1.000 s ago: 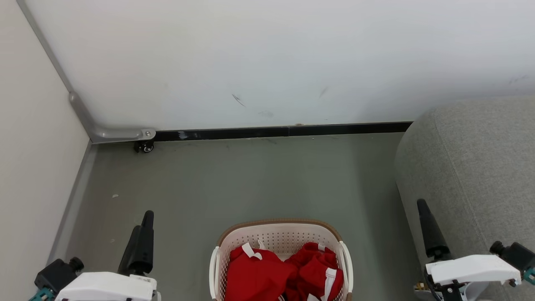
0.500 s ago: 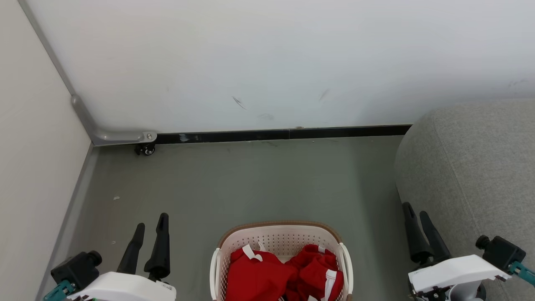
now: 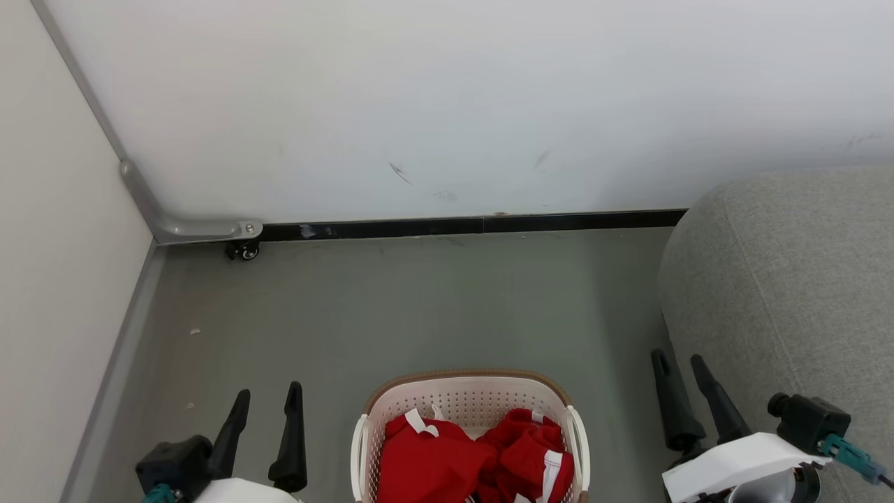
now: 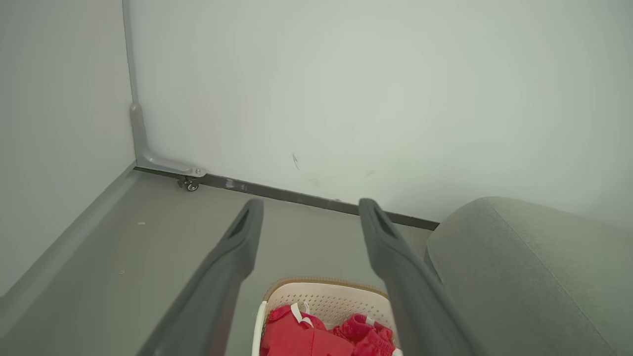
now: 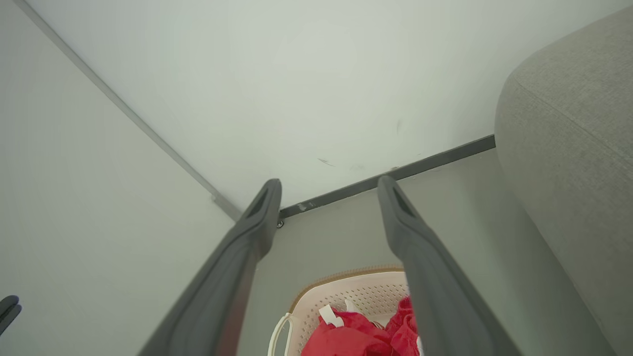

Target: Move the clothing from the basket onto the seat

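Nearest the viewer, the left gripper [image 3: 268, 391] hangs at lower left and the right gripper [image 3: 676, 356] at lower right. Each has its jaws spread wide with nothing between them. Between the two, on the floor [image 3: 419, 300], sits the basket [image 3: 464, 375]. The red clothing [image 3: 433, 461] is heaped inside it, untouched. Just right of the basket rises the grey seat [image 3: 789, 279]. Beyond is a white wall [image 3: 454, 105]. The task appears to be at its start, before the reach for a first garment. Next, one gripper likely needs to dip into the basket, close on a fold of cloth, lift it clear of the rim and carry it right.
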Motion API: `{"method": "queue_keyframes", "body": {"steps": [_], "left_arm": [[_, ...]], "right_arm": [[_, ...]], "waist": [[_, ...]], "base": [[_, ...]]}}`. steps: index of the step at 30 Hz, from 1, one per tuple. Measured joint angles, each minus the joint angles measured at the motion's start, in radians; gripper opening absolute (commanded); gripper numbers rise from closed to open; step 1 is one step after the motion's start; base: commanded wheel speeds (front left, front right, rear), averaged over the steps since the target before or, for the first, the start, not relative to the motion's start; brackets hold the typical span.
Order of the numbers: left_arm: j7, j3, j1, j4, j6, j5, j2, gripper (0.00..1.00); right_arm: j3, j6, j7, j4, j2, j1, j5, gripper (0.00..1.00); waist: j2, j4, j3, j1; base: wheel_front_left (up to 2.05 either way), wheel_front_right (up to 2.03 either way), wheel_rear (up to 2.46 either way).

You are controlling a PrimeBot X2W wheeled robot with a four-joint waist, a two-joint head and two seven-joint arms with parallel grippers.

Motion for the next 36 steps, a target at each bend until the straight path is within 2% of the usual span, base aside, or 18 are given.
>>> {"method": "queue_keyframes", "body": {"steps": [26, 36], "left_arm": [[-0.088, -0.051, 0.007, 0.02, 0.105, 0.36, -0.003, 1.0], [-0.093, -0.033, 0.007, 0.04, 0.116, 0.352, -0.014, 1.0]], "right_arm": [[0.013, 0.0, -0.044, 0.032, 0.008, -0.002, -0.39, 1.0], [-0.005, 0.0, -0.045, 0.035, 0.009, -0.017, -0.413, 1.0]], "waist": [[0.0, 0.002, 0.006, -0.0006], [0.0, 0.001, 0.01, -0.0007]], "base": [[0.0, 0.0, 0.0], [0.0, 0.0, 0.0]]}}
